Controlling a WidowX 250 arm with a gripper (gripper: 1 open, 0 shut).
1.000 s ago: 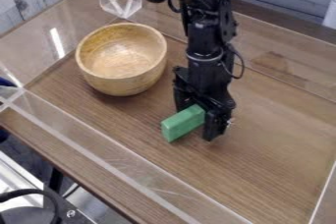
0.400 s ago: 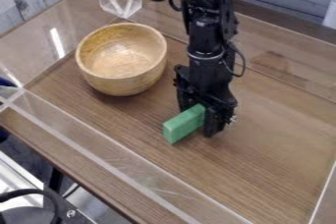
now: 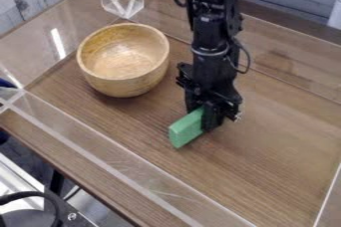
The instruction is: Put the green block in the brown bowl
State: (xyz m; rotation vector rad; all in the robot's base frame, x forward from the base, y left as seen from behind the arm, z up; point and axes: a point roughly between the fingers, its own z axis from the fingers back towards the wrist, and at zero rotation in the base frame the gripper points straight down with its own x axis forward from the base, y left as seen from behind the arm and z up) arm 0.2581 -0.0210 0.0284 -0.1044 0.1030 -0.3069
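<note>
One green block [image 3: 188,128] lies flat on the wooden surface [image 3: 266,161], a little below the middle of the frame. The black robot arm [image 3: 210,32] comes down from the top of the frame and points its claw [image 3: 208,115] straight down onto the upper right end of the block. The claw is squeezed together on that end, so the block looks pinched between the two fingers. The lower left end of the block sticks out from the claw toward the bottom left. It seems to sit on the wood or just above it; the picture does not make that clear. The claw likely holds the block at one end because that is the end it could reach from above. The brown bowl [image 3: 126,59] stands to the upper left of the block, near it but not touching. The bowl is empty, so the block is not yet where it should go. It is wide and open at the top, which should make it easy to drop the block in. A small clear object [image 3: 122,0] stands behind the bowl at the top of the frame, well away from the block. The next move is probably to lift the block up, carry it over the rim and let go. Since only one end is held, the block might tip or slip on the way.
</note>
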